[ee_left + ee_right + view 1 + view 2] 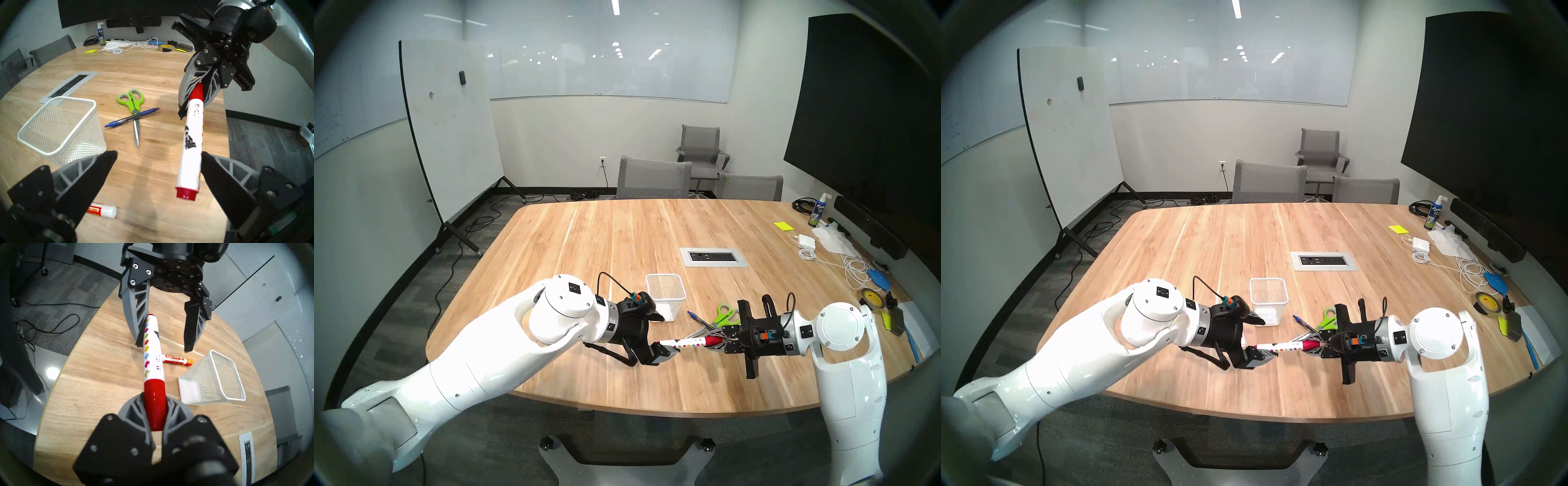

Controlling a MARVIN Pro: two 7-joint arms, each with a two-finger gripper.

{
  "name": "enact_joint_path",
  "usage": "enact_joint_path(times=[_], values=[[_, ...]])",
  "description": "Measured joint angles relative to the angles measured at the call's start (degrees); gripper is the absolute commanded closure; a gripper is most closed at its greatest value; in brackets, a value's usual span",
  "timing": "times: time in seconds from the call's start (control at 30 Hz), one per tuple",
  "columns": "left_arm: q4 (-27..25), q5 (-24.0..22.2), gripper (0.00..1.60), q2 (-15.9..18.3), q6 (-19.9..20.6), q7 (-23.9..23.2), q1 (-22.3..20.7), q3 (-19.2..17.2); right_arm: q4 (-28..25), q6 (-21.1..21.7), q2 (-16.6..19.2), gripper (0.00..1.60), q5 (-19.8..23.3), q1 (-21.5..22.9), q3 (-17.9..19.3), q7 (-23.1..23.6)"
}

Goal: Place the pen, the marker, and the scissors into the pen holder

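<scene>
White plastic marker [190,147], red cap and red end plug: held in the air above the table [585,237], level. Right claw [155,414] clamped on the red cap. Left claw [158,162] spread wide around the free end, one finger [214,171] just beside the barrel; contact cannot be told. Likely light, stiff, smooth, inclined to slip; best taken at mid-barrel. Mesh cup [57,125]: upright, empty. Scissors [134,108] and blue pen [132,117]: crossed on the table beside the cup. Second marker [176,361]: lying nearby.

Head views overlook the table [619,237]; wrist views face each other closely.
</scene>
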Motion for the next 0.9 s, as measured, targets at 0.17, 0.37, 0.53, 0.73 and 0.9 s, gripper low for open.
enact_joint_path(times=[0.17, 0.37, 0.53, 0.73, 0.9], values=[[-0.9, -0.5, 0.00, -0.2, -0.2, -0.8, -0.1, -0.1, 0.0, -0.4, 0.3, 1.60, -1.3, 0.1, -0.2, 0.0], [-1.9, -1.3, 0.00, -0.2, -0.5, -1.4, 0.2, -0.4, -0.1, -0.9, 0.4, 1.60, -2.9, 0.2, -0.7, -0.3], [-2.3, -1.7, 0.00, -0.2, -1.0, -1.8, 0.6, -0.4, -0.6, -1.5, 0.4, 1.60, -4.2, 0.2, -1.1, -0.8], [-2.4, -1.8, 0.00, -0.2, -1.6, -2.2, 1.1, -0.3, -1.3, -2.0, 0.4, 1.60, -5.5, 0.2, -1.5, -1.2], [-2.4, -2.0, 0.00, -0.2, -2.1, -2.5, 1.5, -0.3, -2.1, -2.3, 0.4, 1.60, -7.0, 0.5, -1.9, -1.6]])
